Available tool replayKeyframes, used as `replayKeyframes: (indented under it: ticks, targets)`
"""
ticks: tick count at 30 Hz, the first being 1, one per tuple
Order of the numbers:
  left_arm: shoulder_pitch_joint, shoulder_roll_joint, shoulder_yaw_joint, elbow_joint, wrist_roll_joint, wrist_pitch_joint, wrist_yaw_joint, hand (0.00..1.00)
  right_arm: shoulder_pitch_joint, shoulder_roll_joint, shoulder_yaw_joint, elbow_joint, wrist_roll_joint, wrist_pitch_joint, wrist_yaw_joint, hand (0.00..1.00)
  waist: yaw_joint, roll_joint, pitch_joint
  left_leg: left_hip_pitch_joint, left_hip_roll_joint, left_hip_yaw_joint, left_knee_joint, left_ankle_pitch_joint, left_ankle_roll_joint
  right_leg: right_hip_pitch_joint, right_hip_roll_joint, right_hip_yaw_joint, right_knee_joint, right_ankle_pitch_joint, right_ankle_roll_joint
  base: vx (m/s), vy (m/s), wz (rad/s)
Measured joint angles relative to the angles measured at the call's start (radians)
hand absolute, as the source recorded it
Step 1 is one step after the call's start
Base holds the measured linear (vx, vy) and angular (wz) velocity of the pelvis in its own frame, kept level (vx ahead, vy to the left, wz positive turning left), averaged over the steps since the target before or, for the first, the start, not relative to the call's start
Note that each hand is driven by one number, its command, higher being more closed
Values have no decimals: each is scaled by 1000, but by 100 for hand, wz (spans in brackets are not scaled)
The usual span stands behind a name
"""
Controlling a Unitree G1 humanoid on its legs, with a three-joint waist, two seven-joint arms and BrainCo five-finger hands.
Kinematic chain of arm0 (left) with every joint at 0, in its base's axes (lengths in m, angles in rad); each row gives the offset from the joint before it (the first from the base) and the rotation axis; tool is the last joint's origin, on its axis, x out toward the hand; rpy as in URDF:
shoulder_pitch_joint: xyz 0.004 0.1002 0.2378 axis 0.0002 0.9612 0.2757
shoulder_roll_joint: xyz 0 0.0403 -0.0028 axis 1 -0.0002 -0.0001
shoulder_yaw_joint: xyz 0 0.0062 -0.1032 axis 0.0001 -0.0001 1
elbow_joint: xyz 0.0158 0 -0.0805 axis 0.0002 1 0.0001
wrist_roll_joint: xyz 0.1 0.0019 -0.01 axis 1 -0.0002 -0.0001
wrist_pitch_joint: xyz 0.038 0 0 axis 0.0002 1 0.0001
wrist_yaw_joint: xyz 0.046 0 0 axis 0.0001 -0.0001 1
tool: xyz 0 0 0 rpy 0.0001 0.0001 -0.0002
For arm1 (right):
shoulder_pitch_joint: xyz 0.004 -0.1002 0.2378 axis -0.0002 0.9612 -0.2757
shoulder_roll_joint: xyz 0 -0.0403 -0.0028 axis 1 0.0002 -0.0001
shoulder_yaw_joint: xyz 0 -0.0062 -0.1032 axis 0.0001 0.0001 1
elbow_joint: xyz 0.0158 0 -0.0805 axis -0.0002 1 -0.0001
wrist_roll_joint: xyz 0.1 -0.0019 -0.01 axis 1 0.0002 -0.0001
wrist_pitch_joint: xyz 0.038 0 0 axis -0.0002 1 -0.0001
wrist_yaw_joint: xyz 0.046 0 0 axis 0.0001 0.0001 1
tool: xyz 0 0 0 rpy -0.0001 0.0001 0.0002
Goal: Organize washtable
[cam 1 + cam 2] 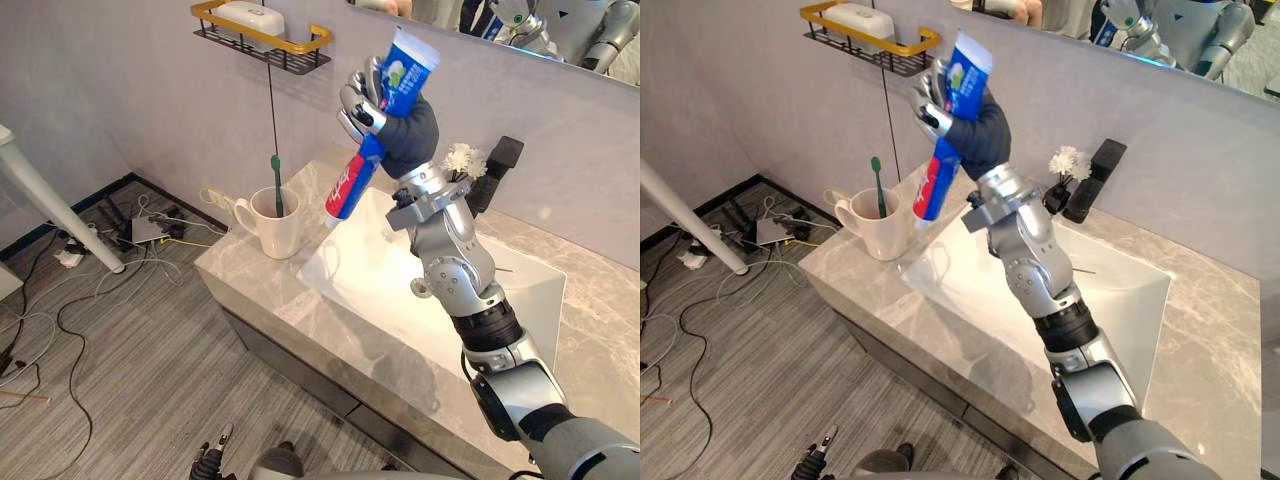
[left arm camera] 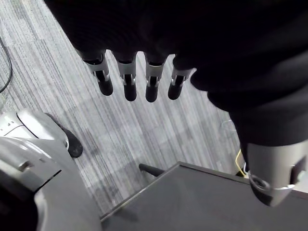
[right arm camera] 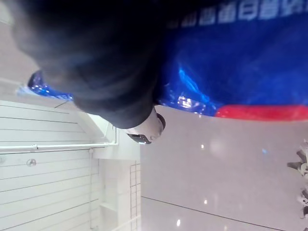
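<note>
My right hand [image 1: 360, 106] is raised above the left end of the washtable, shut on a blue, red and white toothpaste tube [image 1: 351, 183]. The tube stands nearly upright, its lower end hanging over the basin's left corner, just right of the mug. In the right wrist view the tube [image 3: 240, 62] lies across the palm beside the thumb [image 3: 144, 130]. A cream mug [image 1: 272, 222] stands on the marble counter [image 1: 250, 280] with a green toothbrush [image 1: 277, 185] upright in it. My left hand [image 2: 130, 82] hangs low over the carpet, fingers straight and holding nothing.
A white rectangular basin [image 1: 390, 300] is set into the counter, with a black faucet [image 1: 500, 165] and a white flower [image 1: 463, 158] behind it. A gold-rimmed wall shelf [image 1: 262, 38] holds a white object. Cables and a power strip [image 1: 140, 230] lie on the floor; a white leg [image 1: 60, 215] slants there.
</note>
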Motion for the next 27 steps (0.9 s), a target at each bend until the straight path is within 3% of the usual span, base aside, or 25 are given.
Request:
replayKeyframes:
  ticks: [3,8,9,19,27]
  targets:
    - [-2,16,-29,0,7,0,-1,0,-19,-2,4,8,-19,-9,-11,100,21,-14,7,-5,2,-15,-19,12,-8,0,2,-9,0,-14,5,-34,-17,14]
    - [0,18,-36,0,18,0,0,0,-57,-1,6,62,-41,-13,-34,100,31,-16,6,-15,1,-48,-23,31,-10,0,3,-40,3,-15,5,23,-4,22]
    - [-1,23,-50,0,19,0,0,0,-72,-1,6,82,-48,-15,-44,100,47,-16,7,-16,2,-49,-23,31,-10,0,4,-41,3,-15,5,5,9,5]
    - [-3,42,-73,5,19,-1,2,0,-184,10,25,179,-127,-31,-98,100,56,-24,27,-32,2,-67,-23,32,-11,-1,4,-64,3,-17,6,-3,8,7]
    - [-5,55,-95,8,19,-2,6,0,-220,11,36,283,-169,-30,-127,100,89,-28,38,-42,4,-80,-22,36,-14,-2,6,-81,3,-19,6,5,3,6]
